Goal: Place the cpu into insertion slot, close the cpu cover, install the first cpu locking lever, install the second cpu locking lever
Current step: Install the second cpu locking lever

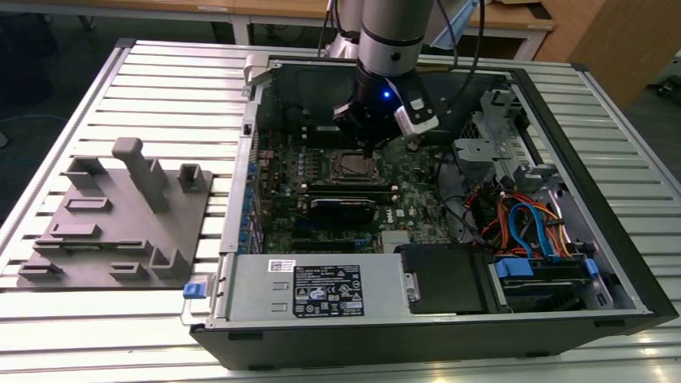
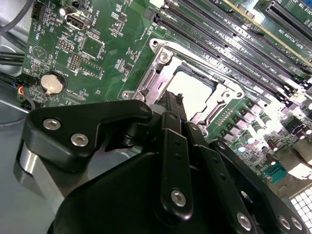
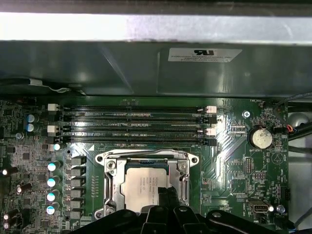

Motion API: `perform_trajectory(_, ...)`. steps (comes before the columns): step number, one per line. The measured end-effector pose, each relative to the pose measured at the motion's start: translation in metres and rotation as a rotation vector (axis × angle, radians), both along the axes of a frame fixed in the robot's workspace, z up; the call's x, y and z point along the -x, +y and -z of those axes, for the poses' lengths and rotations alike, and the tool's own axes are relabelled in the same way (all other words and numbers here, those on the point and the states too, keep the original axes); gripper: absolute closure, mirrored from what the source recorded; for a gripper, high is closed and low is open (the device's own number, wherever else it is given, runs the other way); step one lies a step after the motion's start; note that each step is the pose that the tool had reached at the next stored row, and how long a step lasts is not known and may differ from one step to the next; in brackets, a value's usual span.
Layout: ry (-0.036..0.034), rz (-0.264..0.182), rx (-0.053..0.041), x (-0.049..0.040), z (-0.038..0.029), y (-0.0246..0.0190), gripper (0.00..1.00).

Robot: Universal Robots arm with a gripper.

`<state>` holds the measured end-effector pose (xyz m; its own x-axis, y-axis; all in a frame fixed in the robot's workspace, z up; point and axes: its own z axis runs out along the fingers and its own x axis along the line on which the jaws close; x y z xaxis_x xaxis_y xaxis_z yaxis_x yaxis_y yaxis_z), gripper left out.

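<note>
cpu point(image 3: 141, 187): silvery-grey square, seated flat in insertion slot point(image 3: 103, 165) | cpu cover point(image 3: 183, 168): down, framing chip | pincer point(image 3: 163, 195): at cpu's 3 o'clock edge, fingers together, empty

The cpu point(image 3: 145, 187) shows a silvery-grey top inside the silvery cpu cover point(image 3: 113, 183). The motherboard point(image 2: 97, 44) around them is green, with long black memory slots point(image 3: 134, 127). The gripper point(image 2: 173, 105) is black.

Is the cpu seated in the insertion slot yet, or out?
In. In both wrist views the cpu lies flat inside the insertion slot, with the end effector at its edge.
</note>
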<state>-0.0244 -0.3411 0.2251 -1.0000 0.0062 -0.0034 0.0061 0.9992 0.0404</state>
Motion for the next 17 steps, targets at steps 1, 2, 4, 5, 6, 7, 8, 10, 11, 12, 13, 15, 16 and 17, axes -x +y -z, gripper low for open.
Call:
perform_trajectory(1, 0.0, 0.0, 0.0, 0.0, 0.0, 0.0, 0.9)
perform_trajectory(2, 0.0, 0.0, 0.0, 0.0, 0.0, 0.0, 0.9)
perform_trajectory(4, 0.0, 0.0, 0.0, 0.0, 0.0, -0.0001, 0.9)
perform_trajectory(5, 0.0, 0.0, 0.0, 0.0, 0.0, -0.0001, 0.9)
perform_trajectory(6, 0.0001, 0.0, 0.0003, 0.0, -0.0003, -0.0001, 0.9)
perform_trajectory(7, 0.0001, 0.0, 0.0003, 0.0001, -0.001, -0.0002, 0.9)
perform_trajectory(8, 0.0, 0.0, 0.0001, 0.0, -0.0027, -0.0001, 0.9)
perform_trajectory(10, 0.0, 0.0, 0.0, 0.0, -0.0071, -0.0001, 0.9)
perform_trajectory(11, 0.0001, 0.0, 0.0002, 0.0001, -0.0084, -0.0001, 0.9)
perform_trajectory(12, 0.0001, 0.0, 0.0003, 0.0, -0.0088, -0.0001, 0.9)
perform_trajectory(13, -0.0001, 0.0, 0.001, 0.0, -0.0087, 0.0, 0.9)
perform_trajectory(15, 0.0001, 0.0, 0.0021, 0.0001, -0.0088, -0.0008, 0.9)
perform_trajectory(16, 0.0, 0.0, 0.0022, 0.0001, -0.0087, -0.0024, 0.9)
perform_trajectory(17, 0.0001, 0.0, 0.0023, 0.0001, -0.0086, -0.0049, 0.9)
